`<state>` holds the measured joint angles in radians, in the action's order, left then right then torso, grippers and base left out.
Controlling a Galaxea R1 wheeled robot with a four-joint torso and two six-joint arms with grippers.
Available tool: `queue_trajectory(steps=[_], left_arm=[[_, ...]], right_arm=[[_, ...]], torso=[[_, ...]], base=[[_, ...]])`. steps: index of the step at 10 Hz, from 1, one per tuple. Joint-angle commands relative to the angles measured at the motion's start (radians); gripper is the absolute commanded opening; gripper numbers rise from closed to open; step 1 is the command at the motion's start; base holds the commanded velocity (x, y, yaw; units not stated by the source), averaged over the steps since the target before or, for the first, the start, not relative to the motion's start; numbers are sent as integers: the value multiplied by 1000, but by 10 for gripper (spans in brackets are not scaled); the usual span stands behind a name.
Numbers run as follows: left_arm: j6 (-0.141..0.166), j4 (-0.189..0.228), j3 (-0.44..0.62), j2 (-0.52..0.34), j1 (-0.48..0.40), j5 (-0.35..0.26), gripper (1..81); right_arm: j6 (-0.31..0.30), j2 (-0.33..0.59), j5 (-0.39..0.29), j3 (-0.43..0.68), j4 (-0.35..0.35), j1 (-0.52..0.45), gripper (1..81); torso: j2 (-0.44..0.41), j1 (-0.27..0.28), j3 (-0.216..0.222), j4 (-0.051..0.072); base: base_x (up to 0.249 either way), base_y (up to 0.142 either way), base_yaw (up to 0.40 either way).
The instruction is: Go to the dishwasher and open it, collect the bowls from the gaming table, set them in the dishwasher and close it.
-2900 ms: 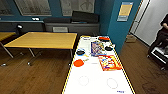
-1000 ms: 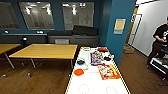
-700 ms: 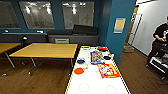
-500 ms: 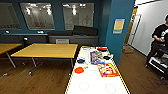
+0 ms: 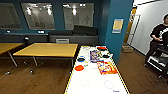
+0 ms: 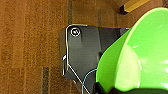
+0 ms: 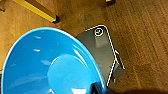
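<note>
A large green bowl (image 6: 140, 55) was seen close against the left hand and a blue bowl (image 7: 50, 65) close against the right hand, both over wooden floor; each bowl appeared carried, though how far either hand was closed could not be told. The bowls were judged light, stiff and smooth plastic, likely slippery, best pinched at the rim. Flat paddles, an orange one (image 5: 79, 67) and a red one (image 5: 102, 48), were left on the gaming bench (image 5: 96, 83) ahead of the hands. Compared with the earliest frame, the whole scene had shifted, so the camera had been turned; the bench's contents were unchanged.
</note>
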<state>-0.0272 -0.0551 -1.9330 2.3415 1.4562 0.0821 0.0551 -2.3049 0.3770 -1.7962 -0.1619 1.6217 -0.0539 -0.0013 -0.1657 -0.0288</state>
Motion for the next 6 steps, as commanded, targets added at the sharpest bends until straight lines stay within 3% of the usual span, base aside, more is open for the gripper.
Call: queue_trajectory(steps=[1, 6], left_arm=[[-7, 12, -11, -40, -43, -48, 10], [-7, 11, -115, -8, -29, -51, 10]], right_arm=[[-1, 45, -49, 9, 28, -33, 10], [-1, 39, -64, -17, 33, -33, 10]], torso=[[0, 1, 0, 0], [0, 1, 0, 0]], base=[[-114, 0, 0], [-108, 0, 0]])
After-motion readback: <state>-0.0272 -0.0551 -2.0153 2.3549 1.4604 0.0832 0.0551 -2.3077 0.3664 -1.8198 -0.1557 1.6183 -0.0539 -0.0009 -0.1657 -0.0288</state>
